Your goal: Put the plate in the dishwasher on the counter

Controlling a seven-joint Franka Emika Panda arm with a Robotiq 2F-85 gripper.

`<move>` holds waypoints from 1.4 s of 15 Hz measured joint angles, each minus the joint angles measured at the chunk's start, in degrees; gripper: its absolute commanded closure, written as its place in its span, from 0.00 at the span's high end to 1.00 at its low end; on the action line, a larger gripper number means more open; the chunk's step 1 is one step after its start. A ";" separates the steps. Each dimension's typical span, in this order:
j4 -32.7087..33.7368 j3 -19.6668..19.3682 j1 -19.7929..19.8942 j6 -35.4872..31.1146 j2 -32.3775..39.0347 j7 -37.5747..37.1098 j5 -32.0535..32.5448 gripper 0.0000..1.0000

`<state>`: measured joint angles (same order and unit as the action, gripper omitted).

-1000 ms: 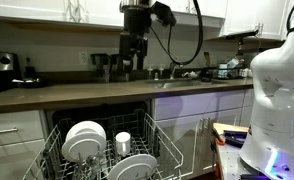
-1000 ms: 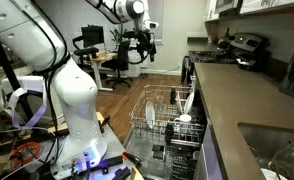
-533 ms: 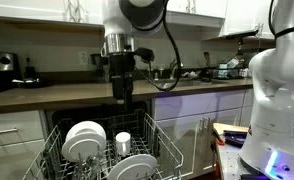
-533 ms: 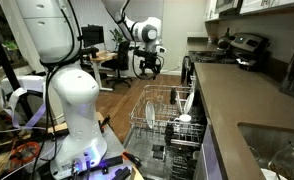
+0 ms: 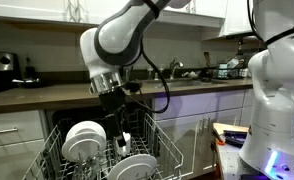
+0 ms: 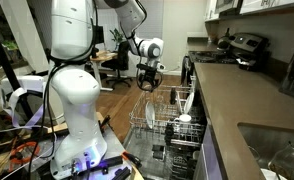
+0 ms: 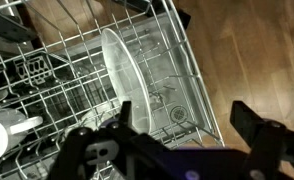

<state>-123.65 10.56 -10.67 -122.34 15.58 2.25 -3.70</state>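
Note:
The dishwasher (image 5: 47,150) stands open under the counter (image 5: 47,96) with its wire rack (image 5: 165,140) pulled out. A white plate (image 5: 137,167) stands on edge near the rack's front. In the wrist view it (image 7: 117,62) stands between prongs below and left of my gripper (image 7: 182,125). The gripper (image 5: 117,128) hangs open and empty just above the rack, touching nothing. In an exterior view the gripper (image 6: 147,82) is over the rack's (image 6: 162,110) outer end.
Larger white plates (image 5: 83,141) stand close together at the rack's back left, with a small white cup (image 5: 123,141) beside them. Wooden floor (image 7: 247,50) lies beyond the rack's edge. The robot's white base (image 5: 277,90) stands to one side. Kitchen items sit on the counter (image 6: 252,100).
The arm has come down from counter height to just above the pulled-out rack. The gripper stays open and empty. The plates have not moved.

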 measured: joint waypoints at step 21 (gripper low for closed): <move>3.29 -5.16 -5.00 -4.11 14.94 -8.20 17.25 0.73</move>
<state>-120.35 5.40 -15.67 -126.45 30.51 -5.95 13.55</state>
